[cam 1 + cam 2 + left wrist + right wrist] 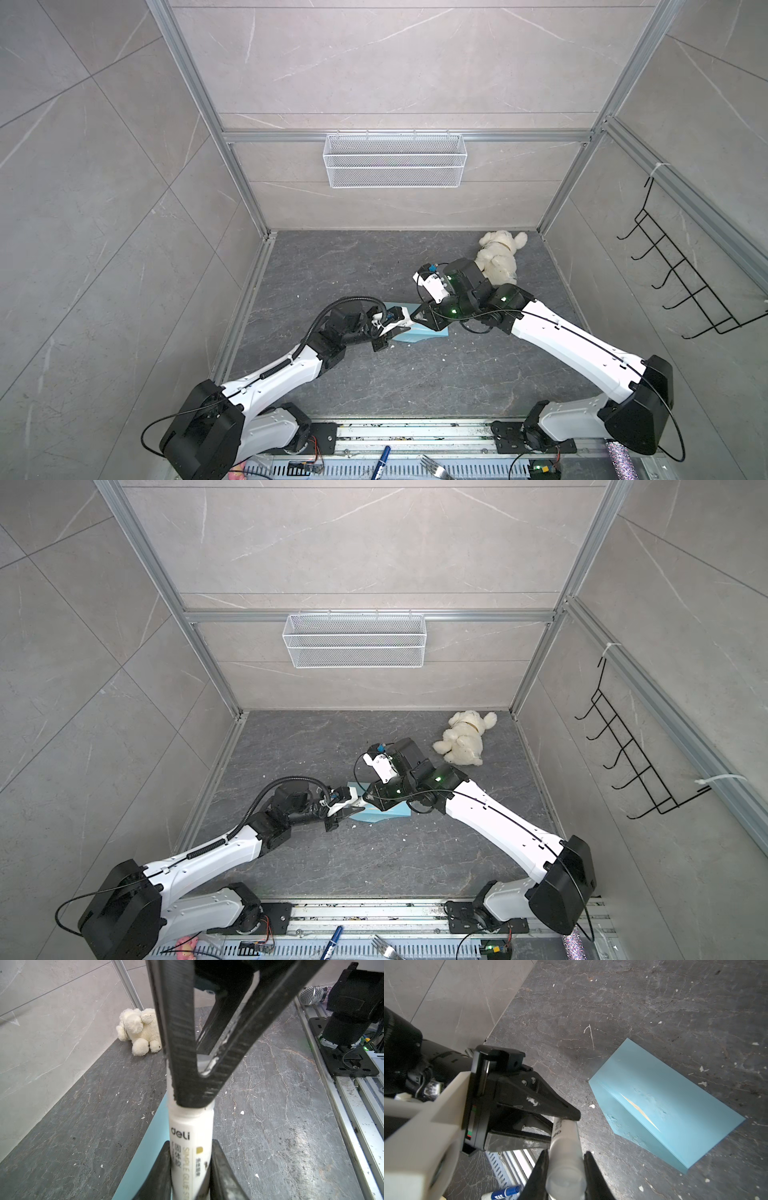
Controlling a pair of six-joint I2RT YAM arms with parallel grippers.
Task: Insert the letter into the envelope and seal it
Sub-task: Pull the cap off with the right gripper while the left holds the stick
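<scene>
The light blue envelope (675,1095) lies flat on the dark table, partly hidden under both grippers in both top views (432,334) (392,812). A thin tan sliver of the letter (639,1111) shows in the envelope's opening; the rest of it is inside. My left gripper (191,1147) is shut on the body of a white glue stick (191,1136), held just above the envelope's left end (401,328). My right gripper (565,1155) faces it and is shut on the stick's translucent cap (565,1165), which sits on the stick.
A white plush toy (498,255) lies at the table's back right. A white mesh basket (395,160) hangs on the back wall and a black wire rack (681,282) on the right wall. A blue marker (382,461) and a fork (434,465) lie by the front rail.
</scene>
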